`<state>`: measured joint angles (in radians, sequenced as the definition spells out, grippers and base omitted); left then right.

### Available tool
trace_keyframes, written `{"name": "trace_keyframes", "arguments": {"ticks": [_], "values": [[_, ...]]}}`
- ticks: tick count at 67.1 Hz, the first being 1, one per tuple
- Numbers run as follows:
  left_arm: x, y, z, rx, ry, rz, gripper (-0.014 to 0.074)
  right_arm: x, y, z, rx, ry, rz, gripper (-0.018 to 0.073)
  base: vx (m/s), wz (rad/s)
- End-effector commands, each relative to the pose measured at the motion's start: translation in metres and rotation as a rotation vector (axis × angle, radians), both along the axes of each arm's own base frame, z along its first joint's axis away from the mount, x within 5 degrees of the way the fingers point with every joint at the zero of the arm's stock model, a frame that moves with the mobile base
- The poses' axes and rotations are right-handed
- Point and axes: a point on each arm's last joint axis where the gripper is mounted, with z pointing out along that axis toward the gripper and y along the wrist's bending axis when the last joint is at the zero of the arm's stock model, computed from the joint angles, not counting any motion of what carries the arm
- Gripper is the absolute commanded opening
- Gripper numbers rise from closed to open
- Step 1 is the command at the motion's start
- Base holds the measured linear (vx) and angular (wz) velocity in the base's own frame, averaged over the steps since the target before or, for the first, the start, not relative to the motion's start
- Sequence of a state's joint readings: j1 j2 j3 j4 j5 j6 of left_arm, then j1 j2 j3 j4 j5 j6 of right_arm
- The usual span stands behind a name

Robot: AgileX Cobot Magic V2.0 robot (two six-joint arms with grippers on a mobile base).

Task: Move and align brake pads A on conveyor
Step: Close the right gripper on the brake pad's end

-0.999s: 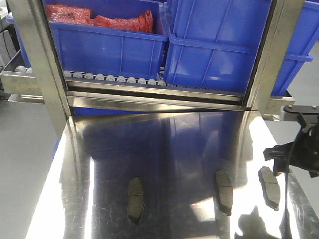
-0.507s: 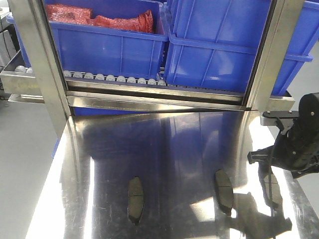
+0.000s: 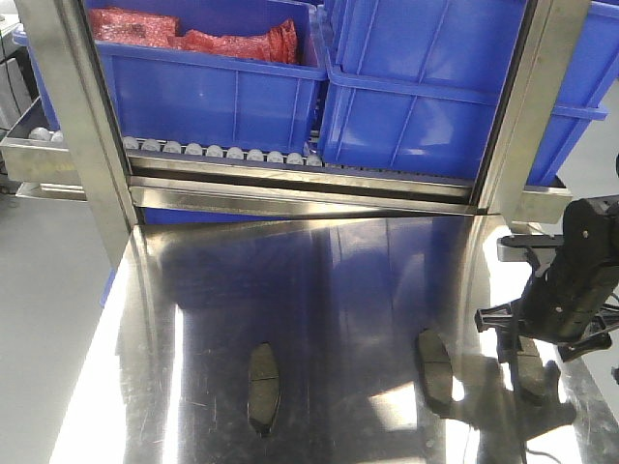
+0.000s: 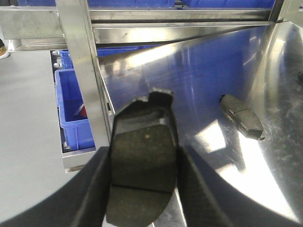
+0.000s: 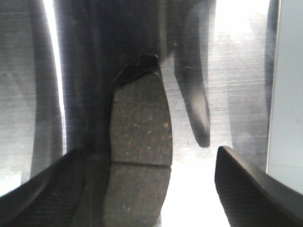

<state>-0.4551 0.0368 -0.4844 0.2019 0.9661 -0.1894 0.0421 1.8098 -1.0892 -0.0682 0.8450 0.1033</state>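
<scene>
Left fingers [image 4: 92, 196] clamp a grainy, curved brake pad [image 4: 142, 175]. Right fingers [image 5: 248, 189] stand spread astride another grooved pad [image 5: 139, 142] on the glossy steel table [image 3: 319, 309].

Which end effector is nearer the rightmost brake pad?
Right. The right end effector straddles the rightmost brake pad, open; the left end effector holds another pad at the left edge of the steel table.

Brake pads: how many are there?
4. Three lie on the steel table: left pad, middle pad, right pad beneath the right gripper. A fourth pad is gripped by the left gripper, outside the front view.
</scene>
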Motion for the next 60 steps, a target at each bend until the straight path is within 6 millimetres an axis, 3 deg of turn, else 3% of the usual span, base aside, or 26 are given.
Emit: {"name": "trace_keyframes", "arguments": {"ticks": [1, 16, 24, 30, 43, 60], "values": [[0.002, -0.001, 0.015, -0.027, -0.094, -0.008, -0.0006, 0.007, -0.004, 0.016, -0.001, -0.08, -0.005, 0.0534, 0.0, 0.0], [0.002, -0.001, 0.015, -0.027, -0.094, -0.008, -0.0006, 0.008, -0.004, 0.009, -0.001, -0.06, -0.006, 0.0526, 0.0, 0.0], [0.002, -0.001, 0.015, -0.027, -0.094, -0.008, -0.0006, 0.009, -0.004, 0.009, -0.001, -0.065, -0.005, 0.0463, 0.0, 0.0], [0.002, -0.001, 0.015, -0.027, -0.094, -0.008, -0.0006, 0.009, -0.004, 0.009, -0.001, -0.065, -0.005, 0.0364, 0.0, 0.0], [0.002, -0.001, 0.015, -0.027, -0.094, -0.008, -0.0006, 0.008, -0.004, 0.009, -0.002, -0.062, -0.005, -0.0022, 0.0, 0.0], [0.002, -0.001, 0.015, -0.027, -0.094, -0.008, -0.0006, 0.005, -0.004, 0.027, 0.0, -0.118, -0.005, -0.0011, 0.0, 0.0]]}}
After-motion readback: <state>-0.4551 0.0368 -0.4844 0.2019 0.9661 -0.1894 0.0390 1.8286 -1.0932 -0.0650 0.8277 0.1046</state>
